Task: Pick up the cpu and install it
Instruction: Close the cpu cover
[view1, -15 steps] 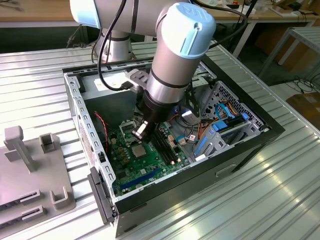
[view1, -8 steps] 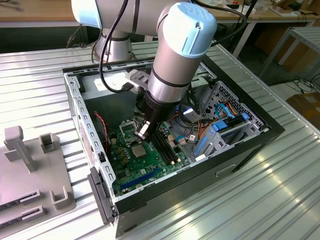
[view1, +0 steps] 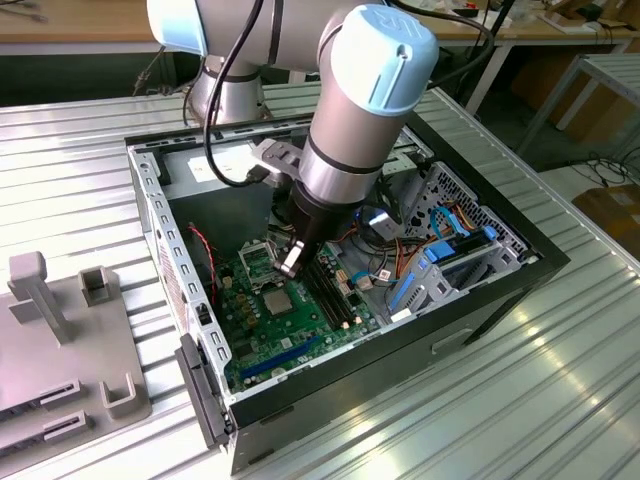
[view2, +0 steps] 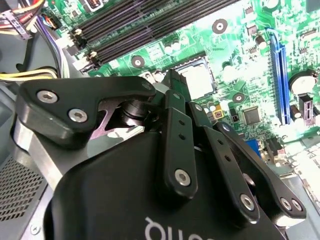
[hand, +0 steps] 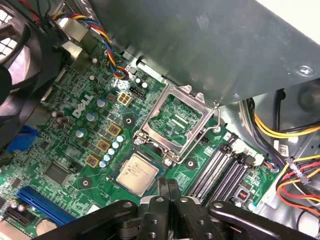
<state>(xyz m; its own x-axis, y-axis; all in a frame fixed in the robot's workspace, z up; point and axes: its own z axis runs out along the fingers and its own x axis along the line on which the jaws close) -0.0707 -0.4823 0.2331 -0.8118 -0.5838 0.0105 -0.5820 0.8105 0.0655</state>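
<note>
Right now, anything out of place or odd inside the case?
The socket's metal frame stands hinged open, and the cpu lies bare beside it, unclamped. The gripper hovers near the cpu, not holding it. Nothing looks damaged.

— Where is the cpu (hand: 136, 174)?
— It lies flat on the green motherboard (hand: 75, 150), a small square chip, silver-grey face up, just beside the opened metal frame (hand: 175, 120).

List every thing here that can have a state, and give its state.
cpu: lying flat in place, uncovered
socket frame: swung up, open
gripper: shut, empty, close to the cpu
memory slots: empty
computer case: side open
</note>
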